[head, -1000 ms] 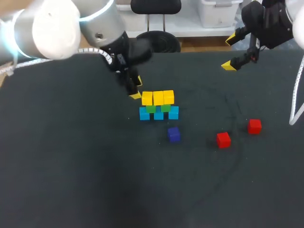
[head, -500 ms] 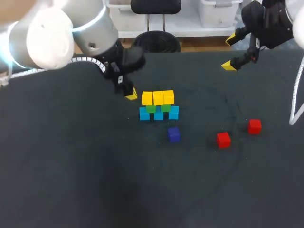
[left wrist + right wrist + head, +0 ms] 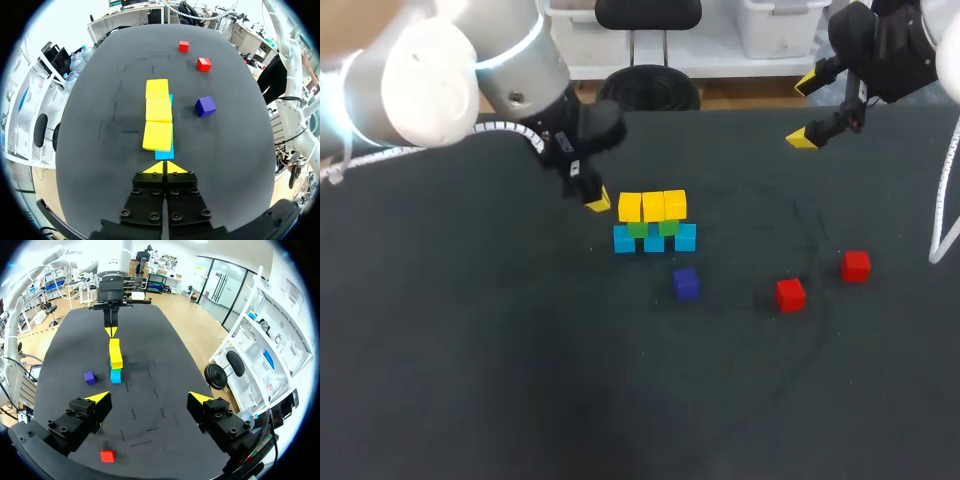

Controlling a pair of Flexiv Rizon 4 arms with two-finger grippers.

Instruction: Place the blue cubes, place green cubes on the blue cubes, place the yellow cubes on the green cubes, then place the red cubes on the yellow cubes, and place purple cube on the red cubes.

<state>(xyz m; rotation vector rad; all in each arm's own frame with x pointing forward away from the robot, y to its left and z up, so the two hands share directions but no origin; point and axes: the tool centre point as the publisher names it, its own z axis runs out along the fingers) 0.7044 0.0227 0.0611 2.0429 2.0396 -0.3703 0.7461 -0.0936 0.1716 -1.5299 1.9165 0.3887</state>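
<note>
A row of three blue cubes (image 3: 624, 241) stands mid-table, with two green cubes (image 3: 638, 229) on them and three yellow cubes (image 3: 653, 206) on top. My left gripper (image 3: 597, 203) hangs shut and empty just left of the row; in its wrist view the gripper (image 3: 163, 167) sits right in front of the nearest yellow cube (image 3: 159, 136). The purple cube (image 3: 686, 283) lies in front of the stack. Two red cubes (image 3: 790, 294) (image 3: 856, 265) lie to the right. My right gripper (image 3: 803, 111) is open and empty, high at the far right, with one red cube (image 3: 106, 455) below it.
The dark table (image 3: 470, 380) carries nothing else. Its far edge runs just behind both arms.
My left gripper has shut its fingers and come down a little beside the yellow row. The right arm and the cubes have not moved.
</note>
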